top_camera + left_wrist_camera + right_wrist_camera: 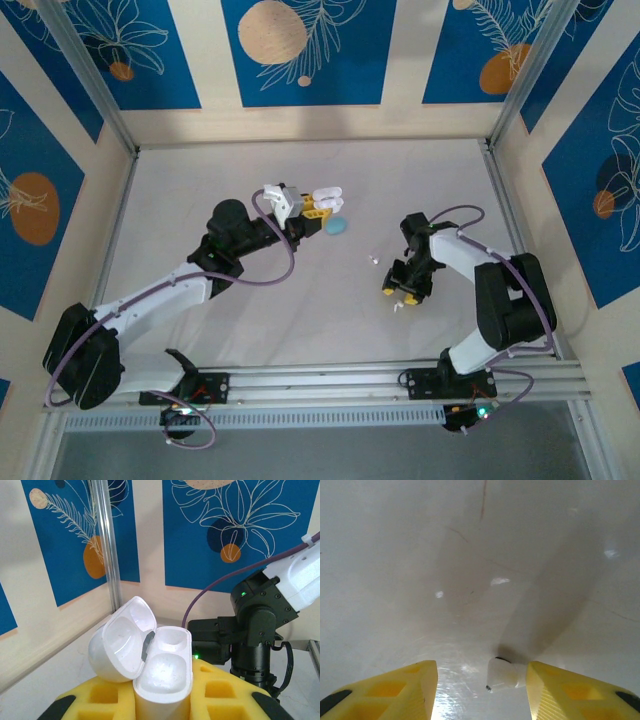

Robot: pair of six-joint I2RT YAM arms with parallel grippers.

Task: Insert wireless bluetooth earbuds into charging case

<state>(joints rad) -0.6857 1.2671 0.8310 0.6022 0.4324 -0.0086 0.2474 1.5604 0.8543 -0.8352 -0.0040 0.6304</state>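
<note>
**A:** What's over on the left?

**B:** The left gripper [162,702] is clamped on a white charging case [162,672]. Its yellow foam pads [102,700] press both sides. The case is glossy and rounded, and it stands upright. Its lid [117,647] is swung open to the left on the hinge.

**A:** Anything inside?

**B:** Both moulded wells look bare, though the glare makes that hard to be sure of.

**A:** And behind it?

**B:** The right arm [260,610], black joints with a purple cable, stands before blue leaf-patterned wall panels [65,540].

**A:** Mid-table?

**B:** From above, a light blue oval piece [337,225] lies on the pale table [200,200] just beside the held case. A tiny white earbud [373,259] lies alone between the two grippers.

**A:** And the right?

**B:** The right gripper [481,675] points down at the shiny tabletop. Its jaws are partly apart and grip nothing. A second white earbud [502,675] lies between its fingers, much nearer one than the other.
</note>
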